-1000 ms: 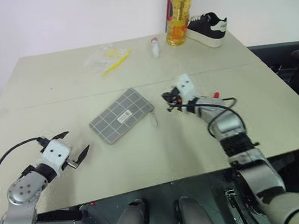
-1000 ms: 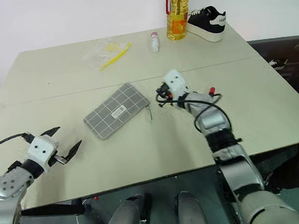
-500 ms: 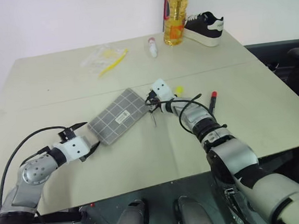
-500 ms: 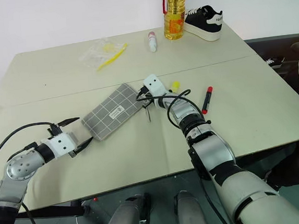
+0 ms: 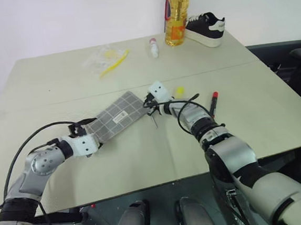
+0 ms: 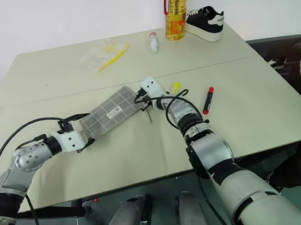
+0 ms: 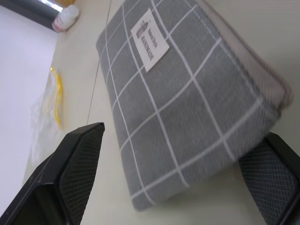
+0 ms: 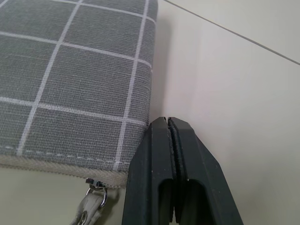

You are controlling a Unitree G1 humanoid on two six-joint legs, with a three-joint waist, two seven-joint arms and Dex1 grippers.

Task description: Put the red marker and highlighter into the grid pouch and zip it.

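Observation:
The grid pouch (image 5: 117, 117) lies flat in the middle of the table, grey with white lines and a small white label. My left gripper (image 5: 88, 142) is open, its two fingers either side of the pouch's near left end (image 7: 187, 108). My right gripper (image 5: 148, 103) is shut, with nothing between its fingers. Its tip (image 8: 168, 129) rests against the pouch's right corner, beside the zipper pull (image 8: 91, 199). The yellow highlighter (image 5: 179, 90) lies just right of that hand. The red marker (image 5: 214, 100) lies farther right on the table.
At the table's far edge stand an oil bottle (image 5: 176, 15) and a black and white shoe (image 5: 205, 28). A small white tube with a red cap (image 5: 155, 48) and a yellow stick in clear wrap (image 5: 109, 58) lie near them. The table's front edge runs close below both arms.
My left gripper has moved forward and right, rolling, until its open fingers flank the pouch's near end. My right gripper has shifted left and down to the pouch's right corner, uncovering the highlighter and marker.

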